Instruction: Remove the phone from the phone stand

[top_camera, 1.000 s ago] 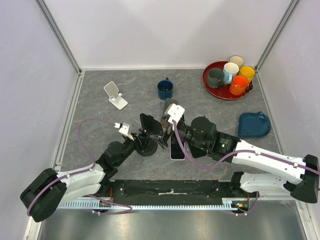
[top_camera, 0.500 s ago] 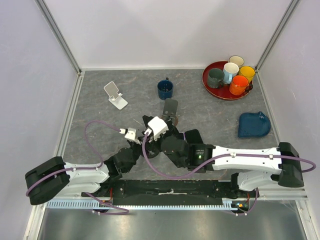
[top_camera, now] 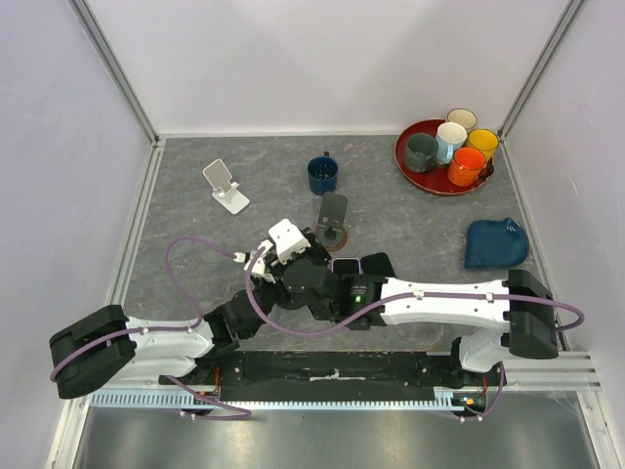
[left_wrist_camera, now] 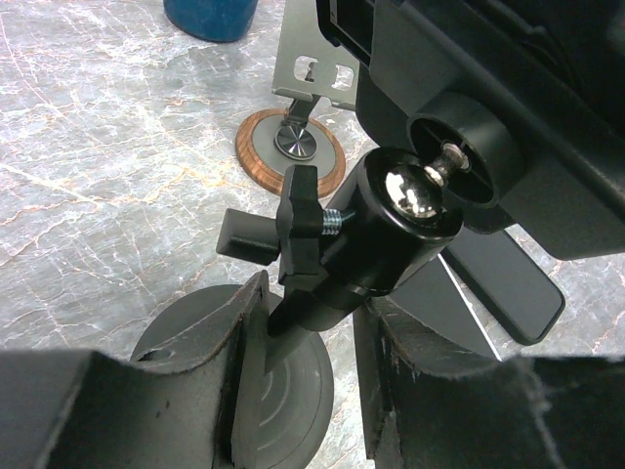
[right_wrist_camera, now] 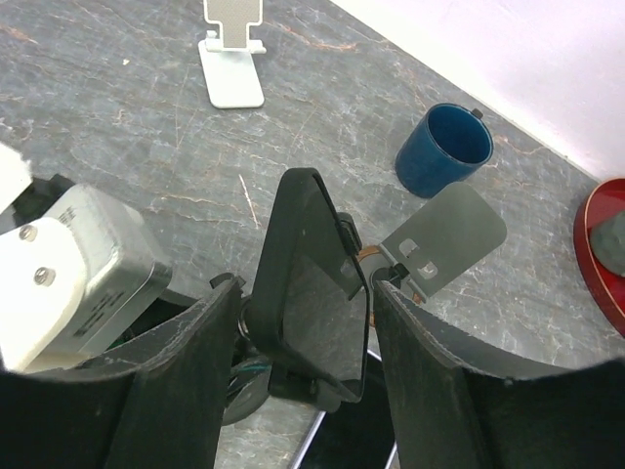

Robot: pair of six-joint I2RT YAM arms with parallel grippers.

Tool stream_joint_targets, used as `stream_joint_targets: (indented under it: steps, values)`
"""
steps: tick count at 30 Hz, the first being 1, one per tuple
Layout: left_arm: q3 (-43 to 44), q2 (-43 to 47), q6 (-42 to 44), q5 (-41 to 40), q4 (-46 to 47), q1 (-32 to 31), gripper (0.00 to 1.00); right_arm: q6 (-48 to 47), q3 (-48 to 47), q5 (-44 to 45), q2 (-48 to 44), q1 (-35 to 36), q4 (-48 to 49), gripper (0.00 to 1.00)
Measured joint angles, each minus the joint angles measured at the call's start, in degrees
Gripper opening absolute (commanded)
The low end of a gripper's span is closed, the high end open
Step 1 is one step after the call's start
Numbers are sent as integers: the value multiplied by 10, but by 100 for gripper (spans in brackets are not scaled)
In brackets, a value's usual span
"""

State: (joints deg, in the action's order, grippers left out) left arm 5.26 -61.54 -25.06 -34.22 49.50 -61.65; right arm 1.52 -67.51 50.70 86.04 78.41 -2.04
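Right arm [top_camera: 439, 293] swung left | right pincer [right_wrist_camera: 308, 298] wide astride phone stand [right_wrist_camera: 317, 234] | left pincer [left_wrist_camera: 311, 318] clamps its neck

No legible text, label, brand, number or sign on anything in view
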Motion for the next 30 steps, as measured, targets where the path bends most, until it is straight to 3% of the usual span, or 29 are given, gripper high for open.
stream_joint_targets:
  steps: [13,16,22,30]
  values:
    - [0,0,0,0,-1,0,2,6,-21,-48,30,-39,-3,40]
    - [0,0,0,0,-1,0,2,7,-21,-58,30,-40,-4,32]
    - [-1,1,-3,0,-1,0,2,0,-23,-58,30,-43,-10,2]
    - [-3,11,-13,1,-6,-5,2,-17,-23,-51,23,-42,-24,0]
